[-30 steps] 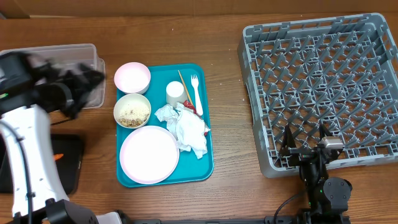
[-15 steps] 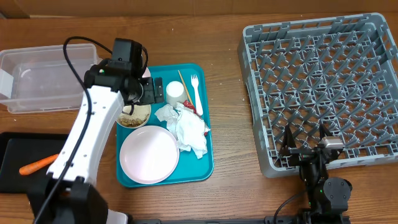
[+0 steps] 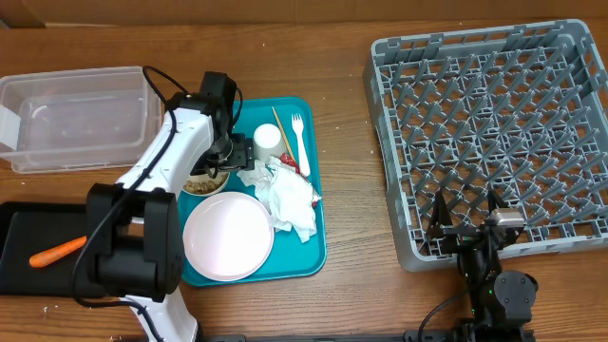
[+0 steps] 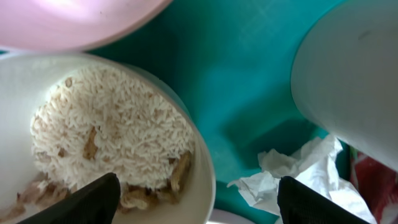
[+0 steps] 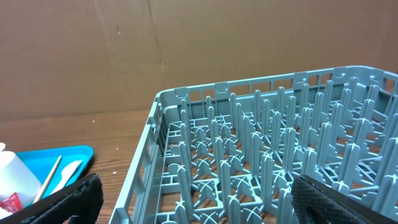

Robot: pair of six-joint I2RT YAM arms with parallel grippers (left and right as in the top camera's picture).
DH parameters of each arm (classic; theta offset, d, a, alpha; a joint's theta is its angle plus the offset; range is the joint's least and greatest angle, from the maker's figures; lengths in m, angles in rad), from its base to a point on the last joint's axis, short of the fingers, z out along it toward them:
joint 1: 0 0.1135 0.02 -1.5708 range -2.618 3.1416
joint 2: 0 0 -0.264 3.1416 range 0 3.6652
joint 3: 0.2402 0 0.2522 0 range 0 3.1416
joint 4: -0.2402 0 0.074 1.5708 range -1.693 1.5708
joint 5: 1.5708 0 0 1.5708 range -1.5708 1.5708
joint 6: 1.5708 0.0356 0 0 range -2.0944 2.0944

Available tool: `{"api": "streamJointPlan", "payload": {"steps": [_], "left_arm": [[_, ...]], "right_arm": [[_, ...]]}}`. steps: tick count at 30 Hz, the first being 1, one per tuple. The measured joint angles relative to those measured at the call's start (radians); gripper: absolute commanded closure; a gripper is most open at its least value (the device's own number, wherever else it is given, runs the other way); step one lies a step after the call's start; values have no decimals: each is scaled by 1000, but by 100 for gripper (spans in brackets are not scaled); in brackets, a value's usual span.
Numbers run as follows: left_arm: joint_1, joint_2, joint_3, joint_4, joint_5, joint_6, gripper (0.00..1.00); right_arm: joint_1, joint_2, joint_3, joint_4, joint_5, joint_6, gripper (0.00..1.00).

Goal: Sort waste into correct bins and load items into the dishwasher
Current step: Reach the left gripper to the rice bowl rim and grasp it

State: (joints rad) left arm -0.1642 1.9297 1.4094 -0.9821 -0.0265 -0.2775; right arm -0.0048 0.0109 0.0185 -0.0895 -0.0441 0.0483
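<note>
A teal tray (image 3: 313,242) holds a bowl of rice leftovers (image 3: 199,183), a white plate (image 3: 228,236), a white cup (image 3: 268,140), a white fork (image 3: 300,142), a chopstick (image 3: 282,131), a crumpled napkin (image 3: 287,195) and a red wrapper (image 3: 291,163). My left gripper (image 3: 228,157) is open, low over the rice bowl's right rim. In the left wrist view the open fingers (image 4: 199,205) straddle the rim of the rice bowl (image 4: 112,130), with the pink bowl (image 4: 74,18) above and the cup (image 4: 354,74) to the right. My right gripper (image 3: 465,220) is open and empty at the front edge of the grey dish rack (image 3: 494,123).
A clear plastic bin (image 3: 76,114) stands at the far left. A black tray (image 3: 19,247) with an orange carrot piece (image 3: 57,252) lies at the front left. The right wrist view shows the rack (image 5: 261,137) between the open fingers (image 5: 205,205), with a cardboard wall behind.
My left arm swung from the clear bin on the left over to the teal tray and came down close over the rice bowl. The right arm has not moved.
</note>
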Motion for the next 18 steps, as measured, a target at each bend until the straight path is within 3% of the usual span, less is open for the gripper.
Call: {"api": "streamJointPlan", "payload": {"steps": [5,10,18], "left_arm": [[0,23,0,6,-11,0,22],[0,52,0,12,-13,0,45],[0,52,0,19,-16,0,49]], "right_arm": [[0,0,0,0,0,0,0],[0,0,0,0,0,0,0],[0,0,0,0,0,0,0]]}}
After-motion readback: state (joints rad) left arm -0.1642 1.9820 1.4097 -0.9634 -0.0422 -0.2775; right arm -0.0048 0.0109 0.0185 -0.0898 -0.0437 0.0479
